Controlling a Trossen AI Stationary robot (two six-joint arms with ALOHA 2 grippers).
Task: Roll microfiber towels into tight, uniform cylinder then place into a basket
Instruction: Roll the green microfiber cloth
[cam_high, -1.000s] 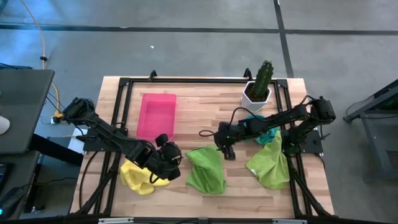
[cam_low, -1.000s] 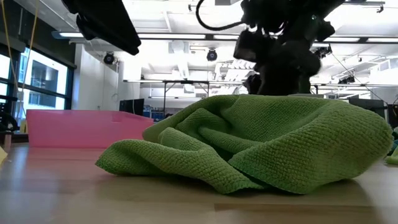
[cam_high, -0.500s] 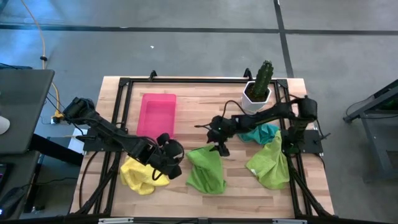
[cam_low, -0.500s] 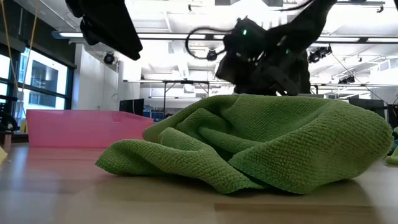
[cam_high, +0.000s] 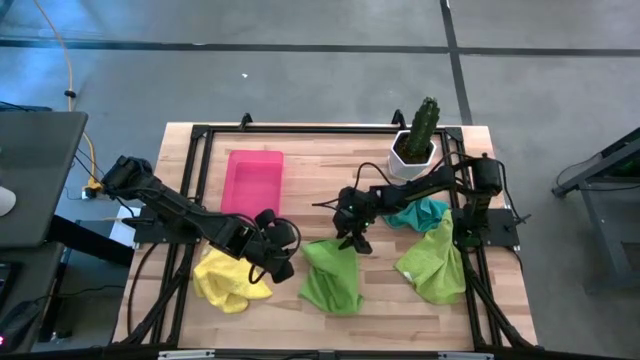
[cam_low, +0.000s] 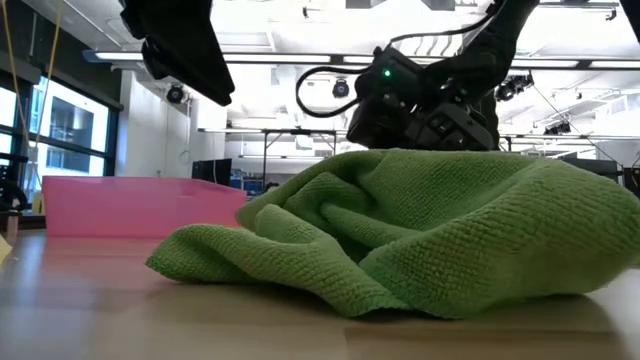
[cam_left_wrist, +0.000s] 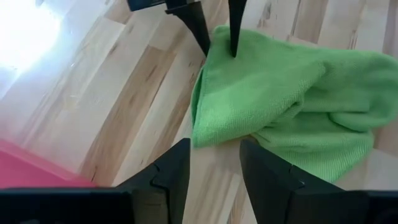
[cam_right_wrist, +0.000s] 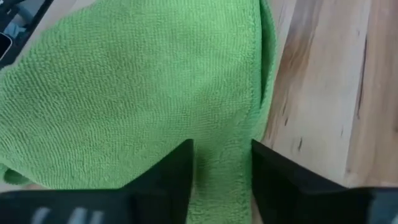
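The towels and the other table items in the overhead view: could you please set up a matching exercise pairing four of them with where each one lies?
Things:
1. pink basket
2. yellow towel
3. teal towel
4. cactus pot

Places:
A. near table edge, under the left arm
B. far right corner of the table
C. far half of the table, left of centre
D. just in front of the cactus pot, under the right arm

Pairs: 1-C, 2-A, 3-D, 4-B
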